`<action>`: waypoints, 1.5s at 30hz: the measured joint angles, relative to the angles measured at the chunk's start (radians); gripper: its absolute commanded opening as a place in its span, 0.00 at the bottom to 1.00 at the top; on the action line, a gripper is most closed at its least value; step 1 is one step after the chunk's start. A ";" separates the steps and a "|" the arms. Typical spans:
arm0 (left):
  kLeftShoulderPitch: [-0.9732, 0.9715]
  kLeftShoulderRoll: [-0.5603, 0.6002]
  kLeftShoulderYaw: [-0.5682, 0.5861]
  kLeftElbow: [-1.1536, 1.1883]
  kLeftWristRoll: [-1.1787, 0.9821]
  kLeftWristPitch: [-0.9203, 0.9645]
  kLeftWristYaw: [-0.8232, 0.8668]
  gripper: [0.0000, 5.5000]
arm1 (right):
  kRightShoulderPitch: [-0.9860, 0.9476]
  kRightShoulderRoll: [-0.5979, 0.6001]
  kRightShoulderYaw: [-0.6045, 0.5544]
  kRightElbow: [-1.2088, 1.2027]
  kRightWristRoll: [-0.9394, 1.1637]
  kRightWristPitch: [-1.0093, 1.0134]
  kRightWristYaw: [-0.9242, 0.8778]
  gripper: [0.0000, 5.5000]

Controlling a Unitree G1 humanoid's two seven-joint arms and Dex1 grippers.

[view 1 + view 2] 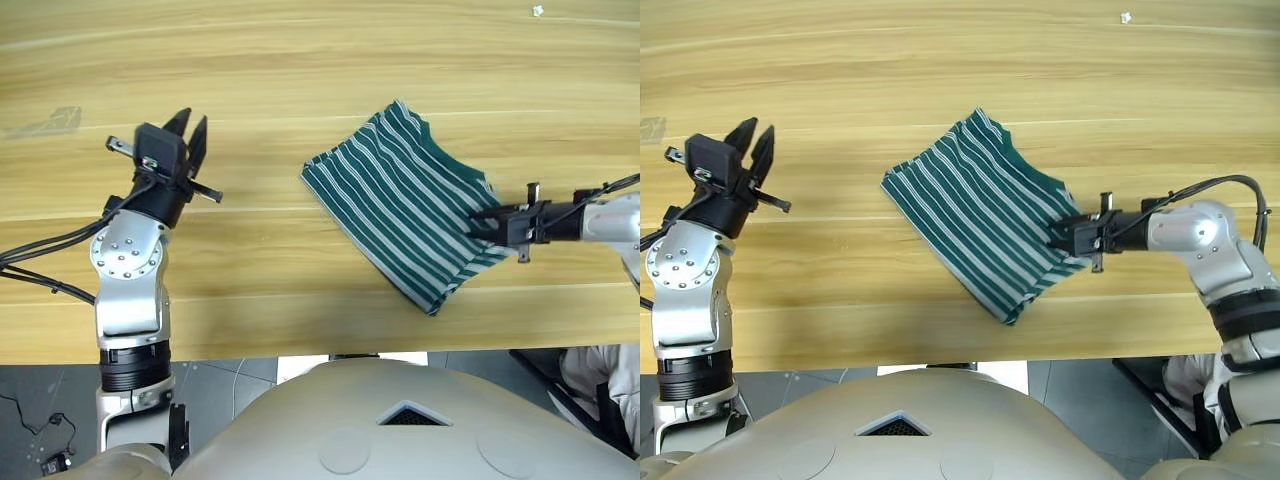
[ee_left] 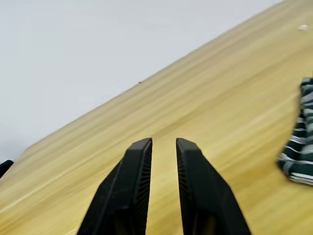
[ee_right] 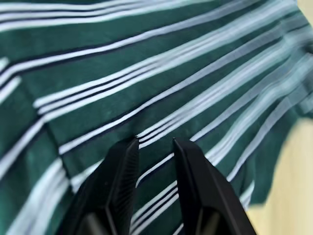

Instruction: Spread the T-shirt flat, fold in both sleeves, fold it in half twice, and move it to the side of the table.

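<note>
The T-shirt (image 1: 400, 200), green with white stripes, lies folded into a compact skewed rectangle right of the table's middle. My right gripper (image 1: 1060, 232) lies low over its right edge. In the right wrist view its fingers (image 3: 122, 166) rest on the striped cloth (image 3: 171, 73) a narrow gap apart, and the stripes run on flat between them. My left gripper (image 1: 192, 120) is held up over bare wood well left of the shirt, open by a narrow gap with nothing in it. The left wrist view has that gripper (image 2: 164, 142) and a corner of the shirt (image 2: 298, 156) farther off.
The wooden table (image 1: 300, 60) stretches wide behind and left of the shirt. A small white scrap (image 1: 537, 11) lies at the far right. The table's front edge (image 1: 300, 355) runs just below the shirt's near corner.
</note>
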 measured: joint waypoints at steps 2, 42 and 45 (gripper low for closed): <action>0.000 -0.002 -0.001 -0.024 0.000 0.005 0.000 0.16 | 0.026 0.001 -0.006 -0.041 0.004 0.037 0.006 0.24; 0.176 0.073 -0.051 -0.112 0.118 -0.227 -0.074 0.22 | 0.205 0.304 -0.303 -0.199 0.204 -0.009 -0.115 0.30; 0.278 0.157 -0.037 -0.103 0.228 -0.393 -0.084 0.28 | 0.263 0.283 -0.370 -0.187 0.204 -0.130 -0.117 0.39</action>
